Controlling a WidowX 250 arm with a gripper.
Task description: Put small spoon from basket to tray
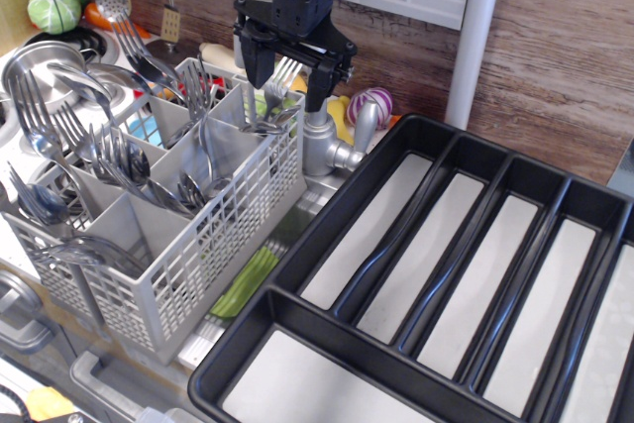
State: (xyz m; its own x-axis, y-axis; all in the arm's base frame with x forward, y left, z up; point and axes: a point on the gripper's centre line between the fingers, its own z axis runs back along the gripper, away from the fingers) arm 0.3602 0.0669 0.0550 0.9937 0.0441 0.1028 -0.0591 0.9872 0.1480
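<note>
The light grey basket [220, 245] stands at the left, packed with forks and spoons in several compartments. Small steel spoon bowls show in its middle compartment [191, 188]; I cannot single out one small spoon. My gripper [287, 74] hangs open over the basket's back right compartment. Its two black fingers [256, 58] straddle the tines of an upright fork [282, 73] without closing on it. The large black tray [327, 217] lies to the right, with long pale-bottomed compartments that hold nothing.
A steel tap [325, 149] stands between basket and tray, behind the gripper. A red onion [374, 106] lies at the wall. Steel pots [45, 58] and a ladle [114, 2] are at the far left. A green item [244, 284] lies under the tray's left edge.
</note>
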